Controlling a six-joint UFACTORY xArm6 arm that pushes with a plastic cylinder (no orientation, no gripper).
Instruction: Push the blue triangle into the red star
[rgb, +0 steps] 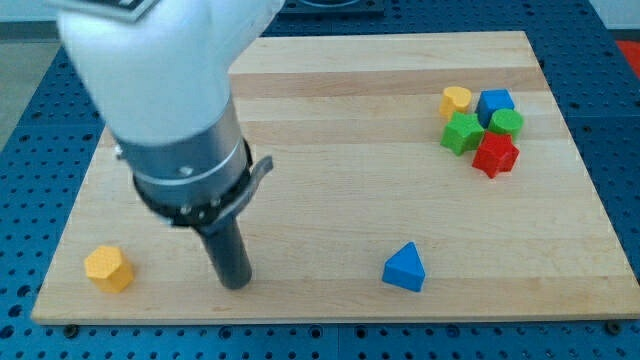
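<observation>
Wooden table (330, 100), carrying loose blocks; no containers among them.
Blue triangle (404, 268): near the view's bottom edge, right of centre.
Red star (495, 155): upper right, touching a cluster of green star (461, 132), blue cube (494, 104), yellow block (456, 99), second green block (507, 122).
Yellow hexagon (108, 268): lower left.
My tip (234, 283): well apart to the triangle's left. No pincer fitted; nothing grasped.
</observation>
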